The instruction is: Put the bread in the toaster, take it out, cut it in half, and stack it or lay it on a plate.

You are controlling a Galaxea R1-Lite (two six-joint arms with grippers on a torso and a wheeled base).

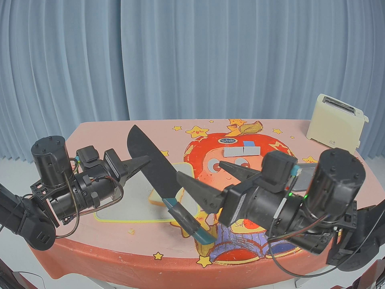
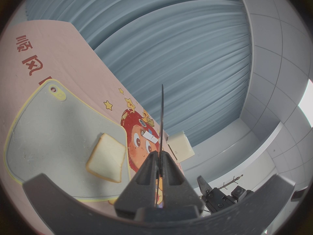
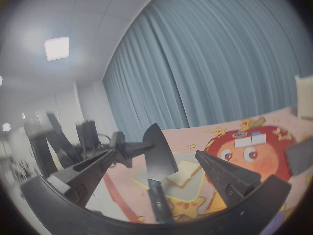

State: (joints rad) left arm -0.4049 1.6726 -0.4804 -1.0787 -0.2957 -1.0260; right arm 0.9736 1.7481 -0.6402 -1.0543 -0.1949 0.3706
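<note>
A long knife with a black blade and a teal-and-black handle hangs tilted over the table, handle toward the front edge. My left gripper is shut on the blade around its middle, seen edge-on between its fingers. My right gripper stands open at the handle end, and the handle lies outside its spread fingers without touching them. A slice of bread lies flat on the grey cutting board, partly hidden by the blade in the head view. The cream toaster stands at the far right.
A flat dark grey object lies on the table behind my right arm, mostly hidden. Small grey and blue pieces sit mid-table on the cartoon cloth. A crumb lies near the front edge. A blue curtain hangs behind the table.
</note>
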